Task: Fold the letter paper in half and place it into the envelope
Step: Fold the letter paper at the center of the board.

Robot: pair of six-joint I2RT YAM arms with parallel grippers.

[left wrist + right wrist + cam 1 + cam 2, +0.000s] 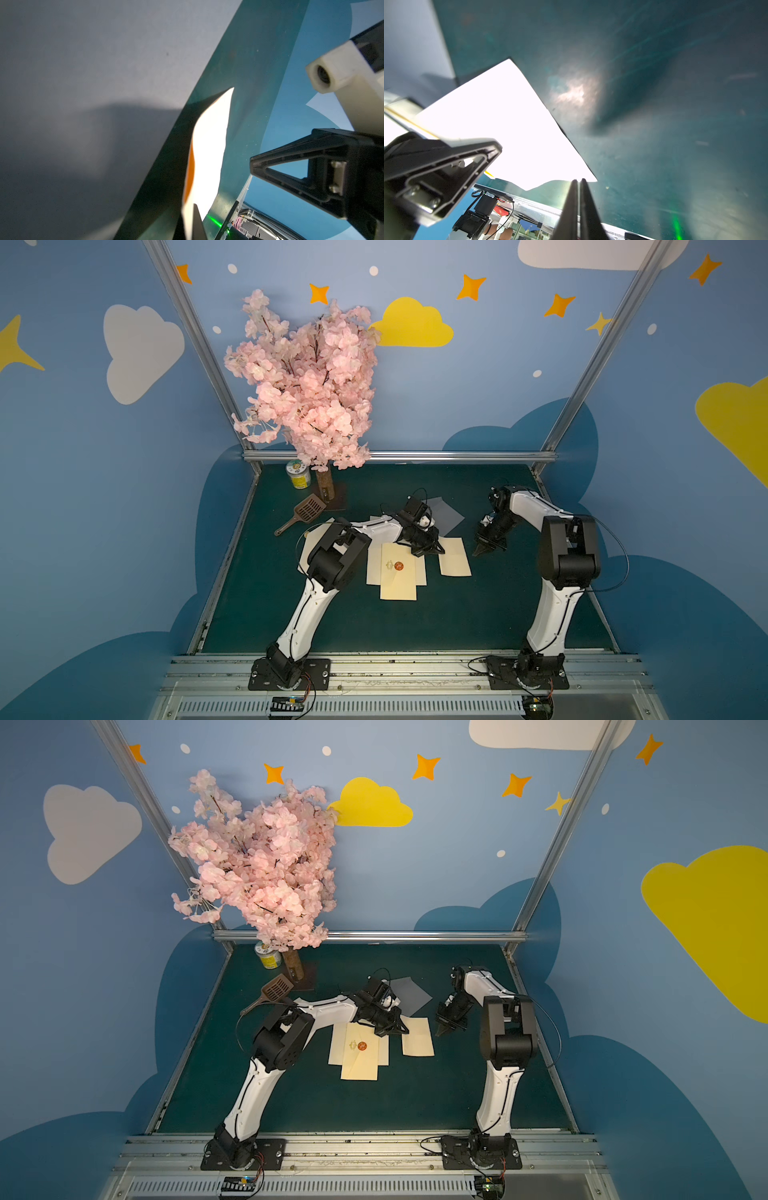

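— Where's the paper?

— The paper (456,558) lies mid-table on the green table (457,622), just right of the envelope (398,583). The envelope is seal (400,565) up, on top of other cream sheets (372,568). A grey sheet (446,514) lies just beyond, on the far side.

— What about the left claw?

— The left claw (438,551) sits at the paper's far left corner, clenched on that edge. In the left wrist view the paper curls up off the table and runs down between the fingers (197,224).

— And the right claw?

— The right claw (478,552) hangs just off the paper's right edge, apart from it. In the right wrist view its fingers (569,207) stand a thin slit apart with nothing between them, so it's released. Whether the tips touch the table, I cannot tell.

— Is the paper in the envelope?

— Not yet; it is beside it.
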